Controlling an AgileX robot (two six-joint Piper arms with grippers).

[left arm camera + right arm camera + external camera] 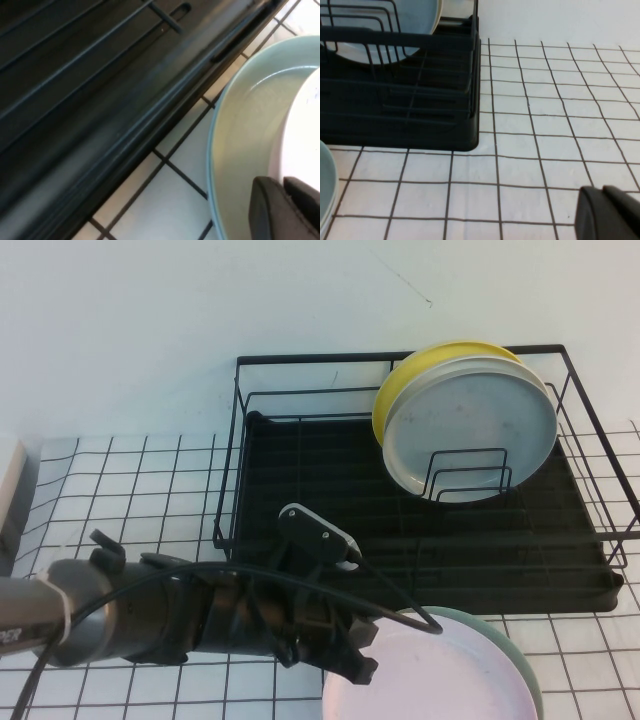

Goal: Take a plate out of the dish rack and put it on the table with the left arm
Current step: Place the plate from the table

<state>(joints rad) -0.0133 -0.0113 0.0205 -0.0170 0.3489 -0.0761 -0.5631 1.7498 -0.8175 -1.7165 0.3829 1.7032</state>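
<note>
The pale pink-lilac plate lies at the front right of the table, resting on a mint-green plate. My left gripper is at the pink plate's back-left rim, just in front of the dish rack. In the left wrist view its fingers stand together where the pink plate's edge meets them, above the mint-green plate. My right gripper is shut and empty over the table, beside the rack; it is out of the high view.
A grey plate and a yellow plate behind it stand upright in the rack's right dividers. The rack's left half holds no plates. A pale box sits at the table's left edge.
</note>
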